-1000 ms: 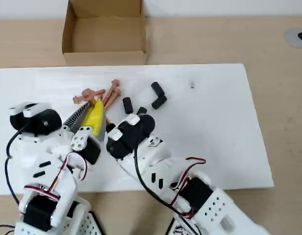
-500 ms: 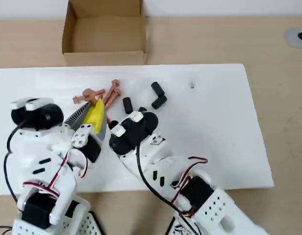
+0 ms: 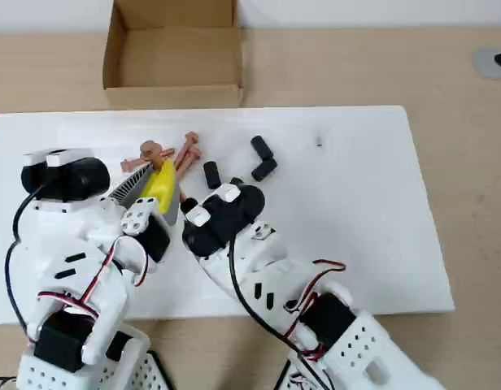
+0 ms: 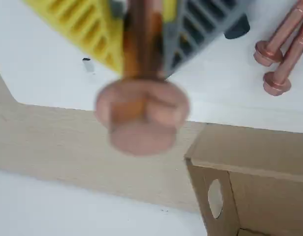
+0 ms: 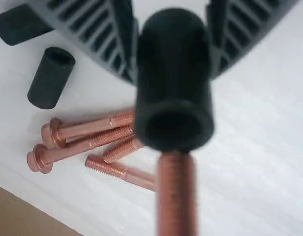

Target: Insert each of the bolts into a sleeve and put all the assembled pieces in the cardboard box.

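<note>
My left gripper (image 3: 154,169), with one yellow and one grey finger, is shut on a copper bolt (image 4: 141,115) whose head (image 3: 150,150) points toward the cardboard box (image 3: 173,53). In the left wrist view the box corner (image 4: 250,167) lies beyond the bolt head. My right gripper (image 5: 172,59) is shut on a black sleeve (image 5: 173,105), open end outward. A copper bolt shaft (image 5: 176,196) lies just past that opening; I cannot tell if they touch. The right arm (image 3: 224,213) sits close beside the left gripper.
Loose copper bolts (image 3: 185,154) lie on the white board (image 3: 356,211) near the grippers, and also show as bolts (image 5: 82,130). Several black sleeves (image 3: 263,158) lie to their right, two sleeves (image 5: 50,77) close by. The box stands open on the wooden table beyond the board.
The left gripper has moved a little toward the box, carrying the bolt. The right arm has shifted slightly to the right and farther out.
</note>
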Robot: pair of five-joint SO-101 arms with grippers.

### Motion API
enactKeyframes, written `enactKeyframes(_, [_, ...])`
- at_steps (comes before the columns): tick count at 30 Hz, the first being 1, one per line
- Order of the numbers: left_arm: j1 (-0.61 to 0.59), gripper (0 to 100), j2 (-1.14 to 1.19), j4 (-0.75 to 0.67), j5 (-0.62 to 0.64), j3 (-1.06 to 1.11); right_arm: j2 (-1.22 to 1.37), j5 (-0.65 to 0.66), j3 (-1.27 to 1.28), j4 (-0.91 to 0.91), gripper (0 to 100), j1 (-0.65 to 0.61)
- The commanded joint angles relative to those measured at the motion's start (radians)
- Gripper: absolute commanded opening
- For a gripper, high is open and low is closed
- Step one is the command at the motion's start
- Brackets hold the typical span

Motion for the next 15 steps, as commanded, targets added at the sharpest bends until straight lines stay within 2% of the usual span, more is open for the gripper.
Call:
enactKeyframes(1, [0.011,1,0.002,0.002,0.002,-0.075,-0.022,-0.006,-0.030,-0.014,1.0,0.015])
enactKeyframes(7, [0.084,1,-0.001,0.089,0.002,-0.103,-0.022,-0.005,-0.028,-0.014,1.0,0.016])
enactKeyframes(15, [0.086,1,-0.002,0.110,-0.002,-0.107,-0.022,-0.008,-0.030,-0.014,1.0,0.016])
